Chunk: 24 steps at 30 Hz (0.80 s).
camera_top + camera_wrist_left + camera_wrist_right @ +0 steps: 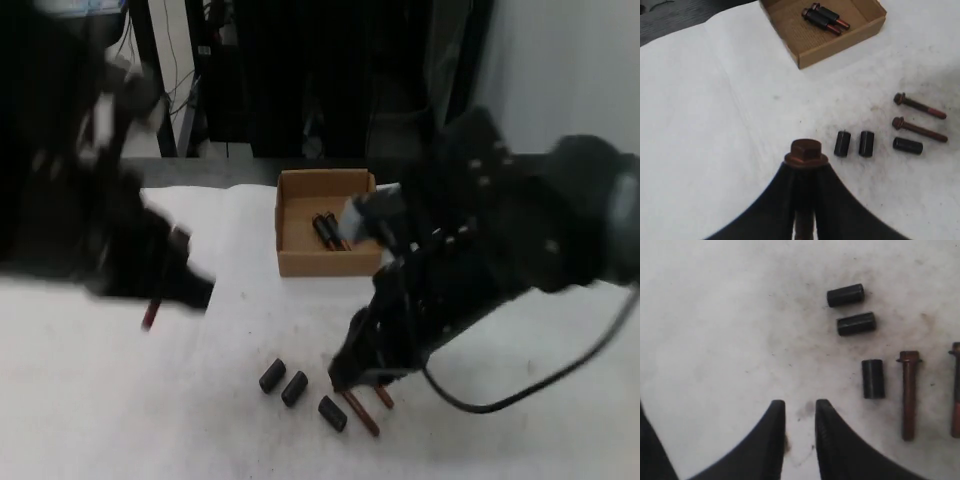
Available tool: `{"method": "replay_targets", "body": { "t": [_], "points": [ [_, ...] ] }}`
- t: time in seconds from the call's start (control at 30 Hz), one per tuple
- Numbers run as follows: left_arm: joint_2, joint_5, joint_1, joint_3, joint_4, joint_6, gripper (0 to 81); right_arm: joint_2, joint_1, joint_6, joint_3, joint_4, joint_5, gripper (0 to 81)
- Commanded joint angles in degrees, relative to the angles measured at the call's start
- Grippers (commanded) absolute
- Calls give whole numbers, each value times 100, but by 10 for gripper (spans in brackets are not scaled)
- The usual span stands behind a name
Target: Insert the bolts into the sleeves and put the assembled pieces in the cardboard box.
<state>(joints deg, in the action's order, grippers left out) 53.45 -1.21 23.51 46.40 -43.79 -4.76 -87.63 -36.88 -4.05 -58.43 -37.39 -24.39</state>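
Note:
My left gripper is shut on a copper-coloured bolt and holds it above the white mat, left of the loose parts. Three black sleeves lie in a row on the mat, with two loose bolts beside them. My right gripper hangs low over the mat close to the sleeve and bolt. Its fingers stand a narrow gap apart with nothing between them. The cardboard box at the back holds two assembled pieces.
The white mat covers the bench, with free room to the left and front. Dark racks and cables stand behind the box. A black cable loops down from the right arm.

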Motion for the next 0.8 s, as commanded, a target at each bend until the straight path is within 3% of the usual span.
{"method": "replay_targets", "body": {
  "t": [0.0,0.07,0.3,0.53,0.77],
  "points": [
    [-300,29,-44,-244,275,51,4,-616,-27,983,-441,-980,930,213],
    [-522,29,-74,-454,288,94,4,-869,-27,1283,-675,-1229,1336,213],
    [-739,29,-72,-690,288,92,4,-1449,-75,1543,-1361,-1037,1362,215],
    [-739,29,-72,-690,288,92,4,-2049,-142,1574,-1933,-1109,1383,344],
    [-739,29,-72,-690,288,92,4,-2240,-139,1628,-2071,-1453,1553,343]
  ]
}}
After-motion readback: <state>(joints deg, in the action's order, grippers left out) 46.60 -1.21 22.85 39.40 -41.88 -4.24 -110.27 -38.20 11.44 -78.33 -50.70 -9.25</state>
